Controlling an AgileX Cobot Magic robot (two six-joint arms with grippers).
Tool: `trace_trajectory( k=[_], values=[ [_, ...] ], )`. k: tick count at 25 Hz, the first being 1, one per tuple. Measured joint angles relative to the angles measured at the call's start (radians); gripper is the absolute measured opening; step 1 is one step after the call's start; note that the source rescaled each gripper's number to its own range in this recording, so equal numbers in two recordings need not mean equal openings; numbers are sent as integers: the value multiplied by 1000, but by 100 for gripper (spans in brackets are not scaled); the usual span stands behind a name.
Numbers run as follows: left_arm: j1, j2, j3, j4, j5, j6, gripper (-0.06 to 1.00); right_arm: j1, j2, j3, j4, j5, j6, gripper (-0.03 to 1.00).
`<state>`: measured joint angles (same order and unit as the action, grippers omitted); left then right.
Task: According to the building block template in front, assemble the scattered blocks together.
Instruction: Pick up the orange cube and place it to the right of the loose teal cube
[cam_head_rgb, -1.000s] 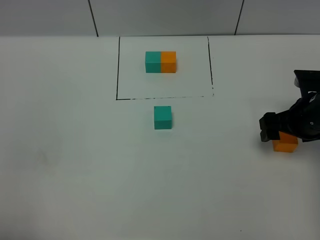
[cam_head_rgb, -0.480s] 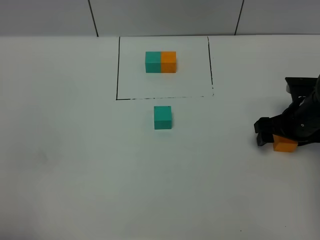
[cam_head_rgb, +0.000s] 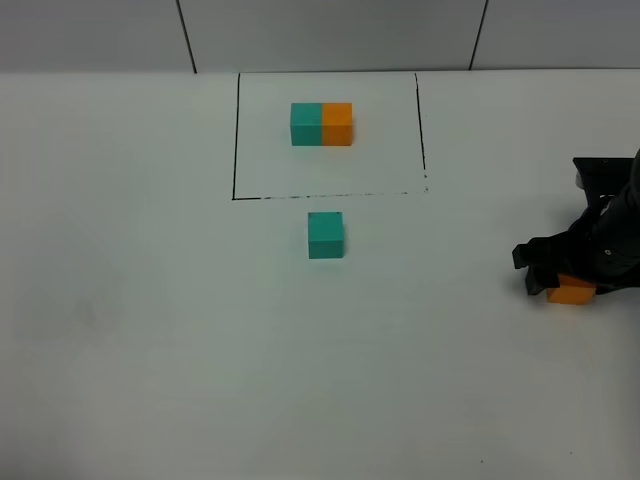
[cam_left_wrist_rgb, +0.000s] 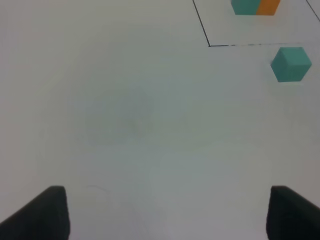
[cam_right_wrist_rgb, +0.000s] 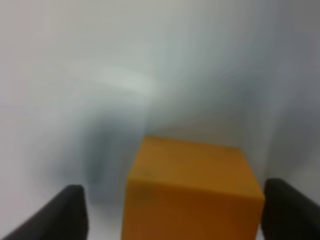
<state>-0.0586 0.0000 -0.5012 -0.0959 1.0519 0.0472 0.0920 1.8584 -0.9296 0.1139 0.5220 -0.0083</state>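
Note:
The building block template (cam_head_rgb: 321, 124), a teal cube and an orange cube joined, lies inside a black-lined rectangle at the back; it also shows in the left wrist view (cam_left_wrist_rgb: 255, 6). The loose teal cube (cam_head_rgb: 325, 235) (cam_left_wrist_rgb: 290, 63) sits just in front of that rectangle. At the right edge lies the loose orange cube (cam_head_rgb: 572, 292) (cam_right_wrist_rgb: 192, 192), half hidden under my right gripper (cam_head_rgb: 565, 275) (cam_right_wrist_rgb: 177, 212). The gripper straddles the cube; one finger nearly touches it and a gap remains on the other side. My left gripper (cam_left_wrist_rgb: 165, 215) is open over bare table, far from both cubes.
The white tabletop (cam_head_rgb: 150, 330) runs to a grey panelled wall (cam_head_rgb: 330, 35) at the back. The black outline (cam_head_rgb: 236, 140) marks the template area. The left arm does not show in the exterior high view.
My right gripper has sunk lower over the orange cube and its fingers have drawn closer together around it. Teal cube, template and left gripper have not moved.

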Motion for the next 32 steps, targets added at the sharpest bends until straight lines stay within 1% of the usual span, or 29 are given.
trace_trajectory(
  k=[3, 4, 8, 11, 13, 17, 20, 22, 23, 27, 29, 32],
  values=[
    [0, 0, 0, 0, 0, 0, 69, -1, 0, 0, -9, 5, 14, 14],
    [0, 0, 0, 0, 0, 0, 69, -1, 0, 0, -11, 5, 18, 0],
    [0, 0, 0, 0, 0, 0, 69, -1, 0, -6, -17, 21, 20, 1],
    [0, 0, 0, 0, 0, 0, 69, 3, -13, -39, -43, 83, -4, 1],
    [0, 0, 0, 0, 0, 0, 69, 23, -28, -83, -78, 138, -61, 1],
    [0, 0, 0, 0, 0, 0, 69, 99, -32, -183, -104, 263, -247, 1],
    [0, 0, 0, 0, 0, 0, 69, 192, -32, -253, -120, 334, -477, 1],
    [0, 0, 0, 0, 0, 0, 69, 256, -29, -293, -124, 362, -645, 1],
    [0, 0, 0, 0, 0, 0, 69, 290, -25, -319, -124, 373, -697, 1],
    [0, 0, 0, 0, 0, 0, 69, 386, 31, -453, -114, 447, -856, 1],
    [0, 0, 0, 0, 0, 0, 69, 418, 69, -514, -103, 499, -944, 1],
    [0, 0, 0, 0, 0, 0, 69, 448, 135, -598, -82, 532, -1023, 1]
  ],
)
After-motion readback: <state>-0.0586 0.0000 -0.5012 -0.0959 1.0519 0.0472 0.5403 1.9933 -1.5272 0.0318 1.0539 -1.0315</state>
